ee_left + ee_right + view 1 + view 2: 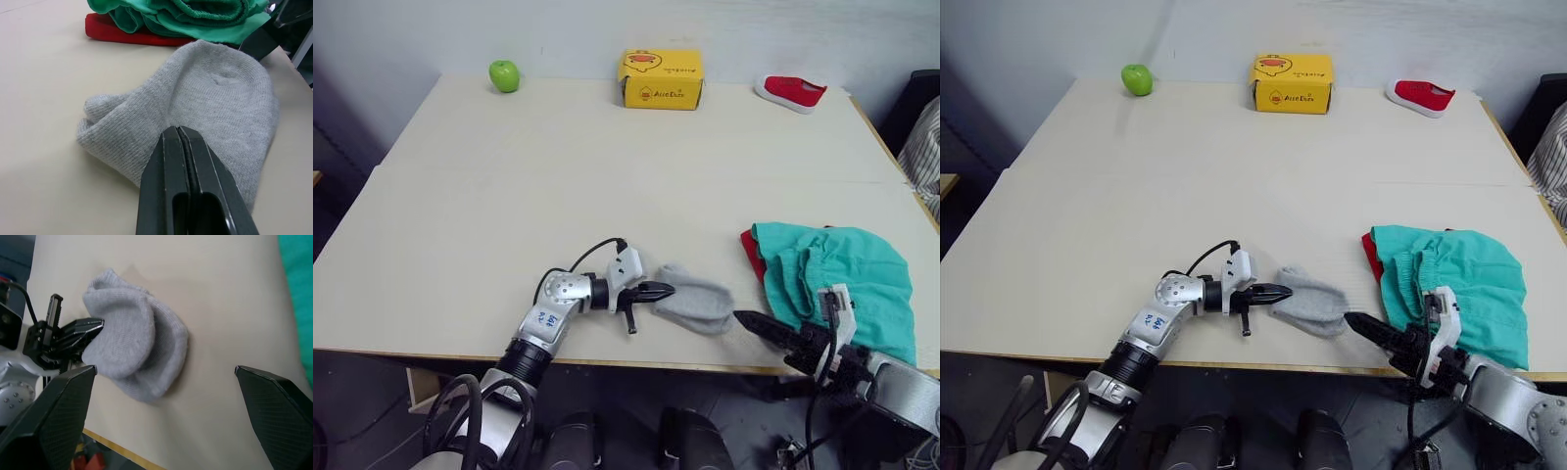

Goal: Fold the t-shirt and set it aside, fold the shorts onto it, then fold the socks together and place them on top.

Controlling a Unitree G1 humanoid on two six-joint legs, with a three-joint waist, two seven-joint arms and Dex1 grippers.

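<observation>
Pinching the near edge of the socks [697,302], the left gripper [658,290] has its two black fingers pressed tight together on the grey cloth, which lies bunched on the table [607,176] just ahead of its tips. Beyond the socks from that gripper sit the shorts [847,279], heaped over the t-shirt [751,253], of which a red edge peeks out beneath. The right gripper [166,377] hovers just short of the socks on their other side, fingers spread wide and holding nothing, close beside the shorts.
</observation>
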